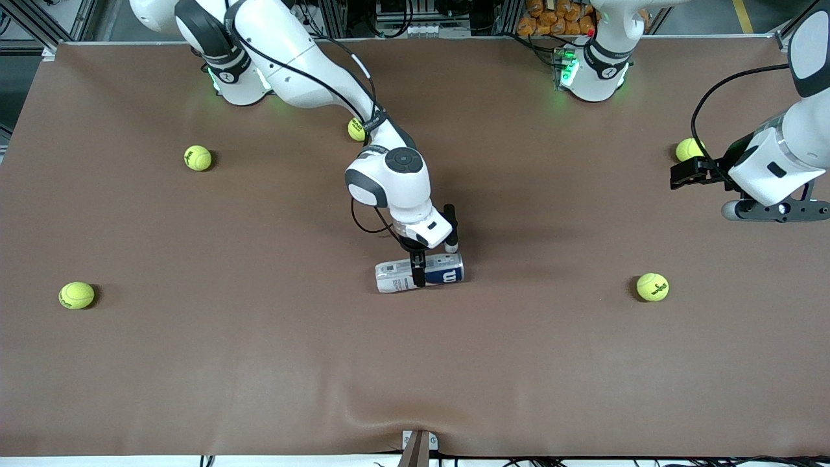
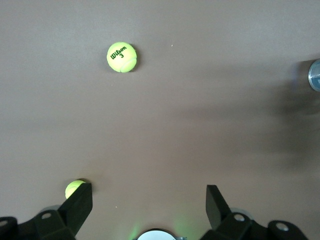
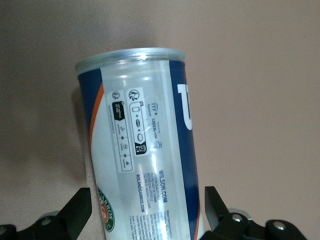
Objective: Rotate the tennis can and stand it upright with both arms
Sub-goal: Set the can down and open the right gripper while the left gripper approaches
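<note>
Centre of the front view: the slim clear-plastic tennis can (image 1: pixel 419 273) with its white and dark-blue label lies on its side on the brown table (image 1: pixel 259 363). The right gripper (image 1: pixel 419 269) straddles its middle, fingers spread clear of the walls. At the frame's right edge the left gripper (image 1: pixel 687 174) waits, spread wide. It looks light, smooth and roll-prone; grip mid-body across its width.

Robotics lab: two white arms (image 1: pixel 389 175) on green-lit bases (image 1: pixel 587 74) along brown-covered table (image 1: pixel 259 363), aluminium framing and cables at table's edge.
</note>
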